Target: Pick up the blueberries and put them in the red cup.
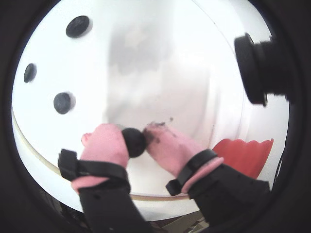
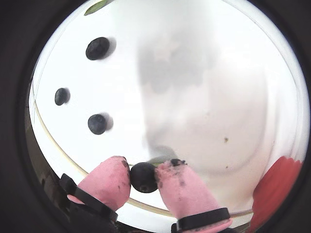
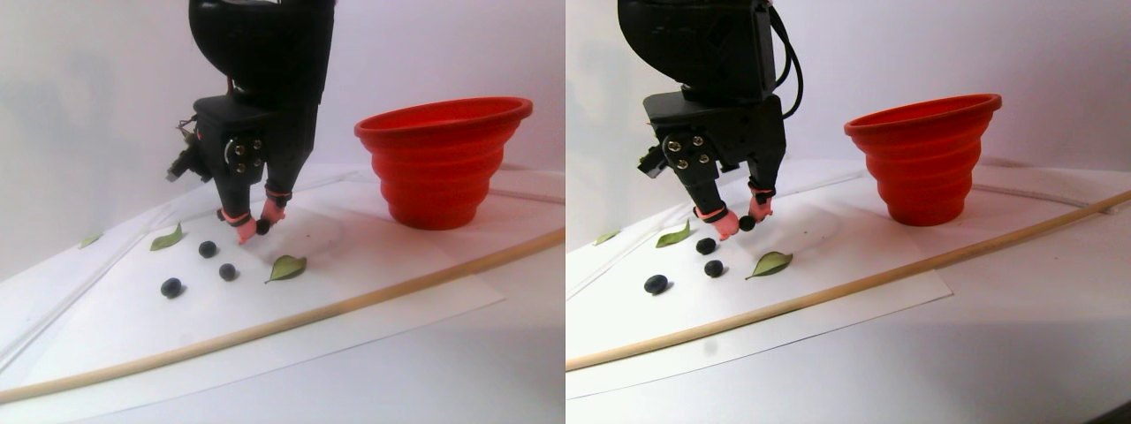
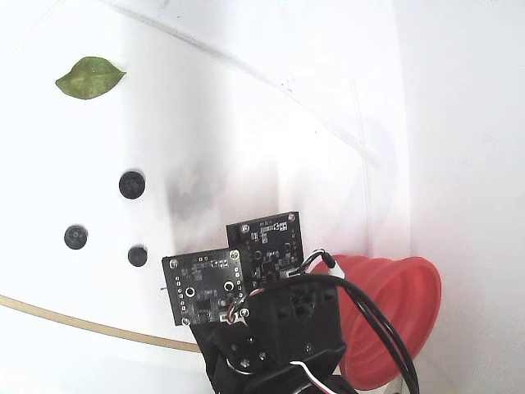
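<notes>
A: What is a wrist view showing?
B: The black gripper (image 1: 134, 141) with pink rubber fingertips (image 1: 106, 144) is pinching one small dark blueberry (image 1: 133, 142); the red ribbed silicone cup (image 1: 243, 154) is peeking out right of it, half hidden by the arm.

A: And another wrist view?
B: Three loose blueberries (image 2: 97, 124) are lying up-left of the gripper; the cup is cut off by the lens edge.

A: The stereo pair?
B: The pinched berry is hanging left of the cup (image 3: 442, 163), near a green leaf (image 3: 287, 267) and a thin wooden rod (image 3: 353, 300).

A: The fixed view?
B: The arm's body is blocking the fingers and part of the cup.
</notes>
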Robot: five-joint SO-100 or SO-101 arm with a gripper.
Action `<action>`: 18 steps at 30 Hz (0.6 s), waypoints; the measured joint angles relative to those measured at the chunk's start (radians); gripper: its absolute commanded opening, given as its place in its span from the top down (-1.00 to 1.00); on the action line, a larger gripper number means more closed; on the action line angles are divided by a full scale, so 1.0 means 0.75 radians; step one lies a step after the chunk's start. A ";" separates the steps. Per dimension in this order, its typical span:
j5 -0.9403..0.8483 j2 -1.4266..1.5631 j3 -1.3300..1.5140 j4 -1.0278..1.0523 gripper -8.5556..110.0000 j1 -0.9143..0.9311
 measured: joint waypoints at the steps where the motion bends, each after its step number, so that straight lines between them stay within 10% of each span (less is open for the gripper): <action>1: 0.004 0.022 0.004 0.022 0.70 0.000; 18: 0.031 0.366 0.012 0.378 0.70 0.074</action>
